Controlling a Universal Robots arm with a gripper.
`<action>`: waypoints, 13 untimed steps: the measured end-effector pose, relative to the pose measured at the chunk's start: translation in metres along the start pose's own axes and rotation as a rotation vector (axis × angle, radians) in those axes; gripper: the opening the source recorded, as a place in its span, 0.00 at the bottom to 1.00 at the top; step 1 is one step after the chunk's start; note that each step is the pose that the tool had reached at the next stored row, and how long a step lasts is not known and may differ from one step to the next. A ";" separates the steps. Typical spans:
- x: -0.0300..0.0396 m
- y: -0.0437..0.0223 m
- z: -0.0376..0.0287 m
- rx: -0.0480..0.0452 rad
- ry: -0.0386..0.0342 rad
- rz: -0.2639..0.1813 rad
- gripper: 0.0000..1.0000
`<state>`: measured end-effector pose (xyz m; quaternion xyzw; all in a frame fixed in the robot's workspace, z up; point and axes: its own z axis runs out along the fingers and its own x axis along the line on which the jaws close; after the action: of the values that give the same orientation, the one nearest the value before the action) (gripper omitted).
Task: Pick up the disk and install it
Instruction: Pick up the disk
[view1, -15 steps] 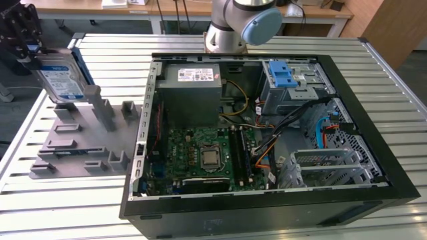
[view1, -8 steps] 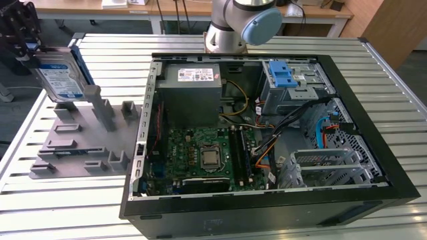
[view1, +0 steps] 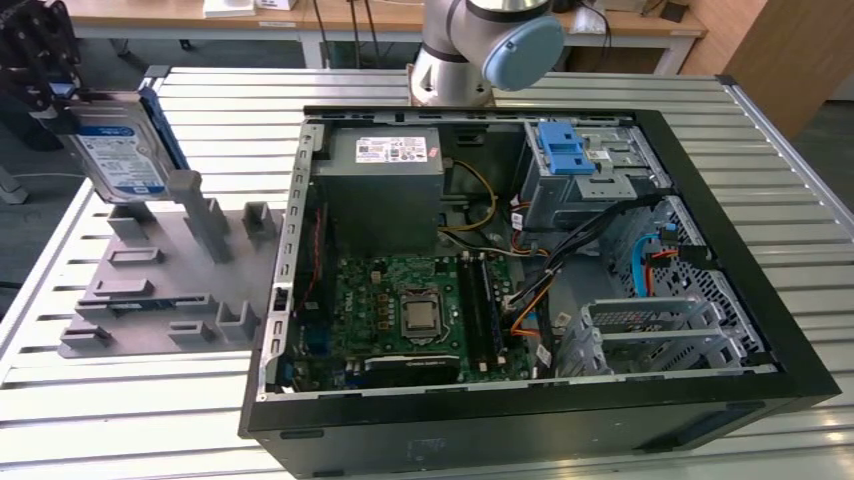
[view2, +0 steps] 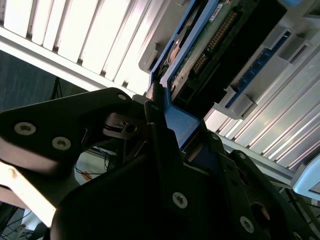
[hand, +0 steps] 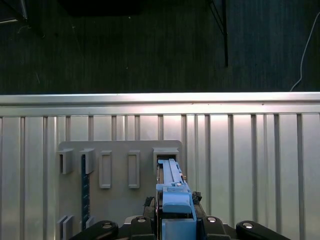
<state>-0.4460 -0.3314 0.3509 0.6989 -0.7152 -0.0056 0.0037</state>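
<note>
Gripper (view1: 54, 95) clamped on the disk (view1: 118, 150) by its blue bracket, upright, grey holder (view1: 160, 290) just below. Pickup approx done. Install not yet: drive bay (view1: 587, 180) in PC case (view1: 747, 300) well away from gripper.

1. The disk (view1: 118, 150) is silver with a blue-and-white label, and its bracket (hand: 175, 200) is blue.
2. The hand (view1: 54, 92) is black.
3. The holder block (view1: 160, 290) is plain mid-grey.
4. The worktop (view1: 134, 420) is pale silver, striped with dark grooves between its slats.
5. The computer case (view1: 534, 420) is black outside and bare grey metal inside.
6. The motherboard (view1: 400, 300) is green with black slots.
7. The latch piece (view1: 563, 150) is blue on a grey drive bay (view1: 594, 185).
8. The arm (view1: 461, 40) is silver-grey with a light-blue cap.
9. The cables (view1: 527, 305) are orange, yellow and black.
10. The floor (hand: 150, 45) is dark charcoal.
</note>
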 end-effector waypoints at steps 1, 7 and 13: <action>0.0000 0.0000 -0.0003 0.0001 0.0000 0.000 0.36; 0.0000 0.0001 -0.0024 0.0000 0.0001 0.000 0.36; 0.0000 0.0001 -0.0044 0.0000 0.0001 0.000 0.36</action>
<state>-0.4460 -0.3314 0.3552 0.6989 -0.7152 -0.0056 0.0037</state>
